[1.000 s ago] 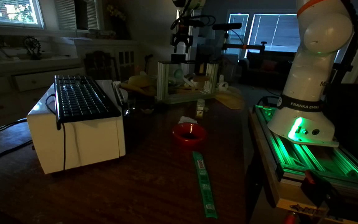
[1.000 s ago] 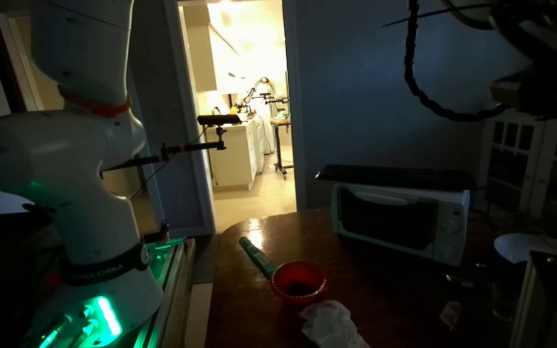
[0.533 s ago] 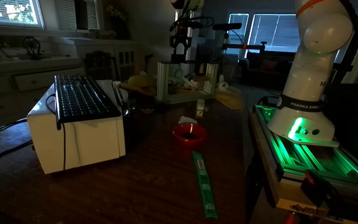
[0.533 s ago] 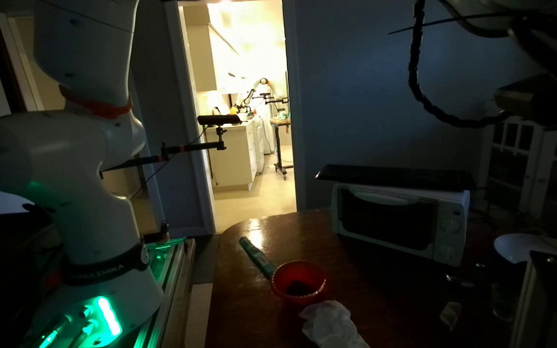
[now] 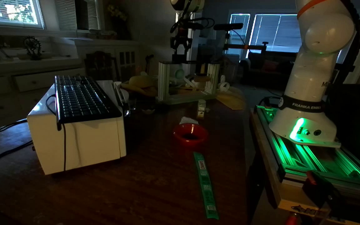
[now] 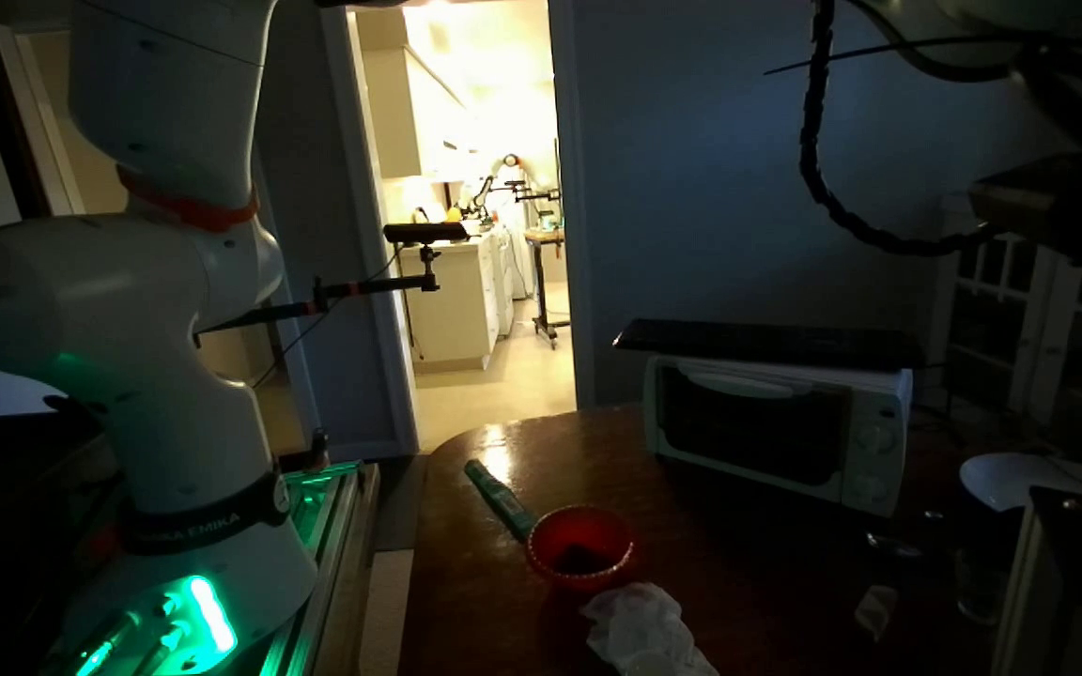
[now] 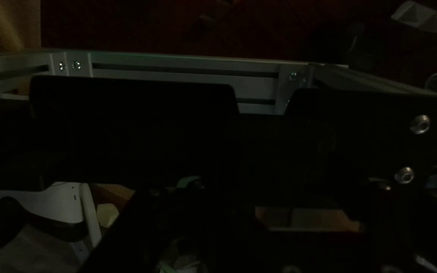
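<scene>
Exterior view: gripper (image 5: 181,52) with jaws parted, just above a black block (image 5: 179,58) at the top of a metal frame (image 5: 163,82); contact with the block cannot be told. Farther out, a small bottle (image 5: 201,108), a red bowl (image 5: 191,142) and a green wrapper (image 5: 206,187) rest on the table (image 5: 148,193).

— Polished dark wooden table (image 5: 136,197) here, and a white toaster oven (image 6: 766,437) planted on it!
— Over to the red bowl (image 5: 190,143), long green packet (image 5: 207,187) lying just beside it, crumpled clear plastic (image 6: 642,627) on its other side.
— Farther down, a small upright bottle (image 5: 201,108), and behind it stands the aluminium frame (image 5: 187,99)!
</scene>
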You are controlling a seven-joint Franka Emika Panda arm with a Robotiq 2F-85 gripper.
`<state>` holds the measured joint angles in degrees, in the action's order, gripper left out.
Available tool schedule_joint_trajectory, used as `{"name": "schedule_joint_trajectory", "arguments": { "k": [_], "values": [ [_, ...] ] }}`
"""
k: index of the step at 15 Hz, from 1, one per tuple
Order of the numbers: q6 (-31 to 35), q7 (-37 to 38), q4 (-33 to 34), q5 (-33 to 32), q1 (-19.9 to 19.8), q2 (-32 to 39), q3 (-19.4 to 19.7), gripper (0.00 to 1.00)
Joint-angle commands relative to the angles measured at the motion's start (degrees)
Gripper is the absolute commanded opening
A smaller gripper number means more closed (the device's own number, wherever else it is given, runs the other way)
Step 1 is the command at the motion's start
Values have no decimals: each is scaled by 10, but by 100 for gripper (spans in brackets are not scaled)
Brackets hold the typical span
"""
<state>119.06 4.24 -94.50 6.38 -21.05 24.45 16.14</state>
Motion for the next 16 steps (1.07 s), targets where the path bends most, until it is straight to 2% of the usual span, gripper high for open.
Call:
{"name": "schedule_joint_trajectory", "arguments": {
  "k": [1, 5, 7, 8, 10, 12, 16],
  "values": [
    [7, -12, 10, 13, -10, 11, -7, 74],
    [9, -12, 7, 11, -10, 11, -7, 67],
    [9, -12, 6, 11, -10, 10, -7, 56],
    [9, -11, 6, 11, -10, 10, -7, 57],
    [9, -11, 5, 11, -9, 10, -8, 38],
    [10, -11, 4, 11, -9, 9, -8, 29],
    [10, -12, 1, 11, -11, 9, -8, 40]
  ]
}}
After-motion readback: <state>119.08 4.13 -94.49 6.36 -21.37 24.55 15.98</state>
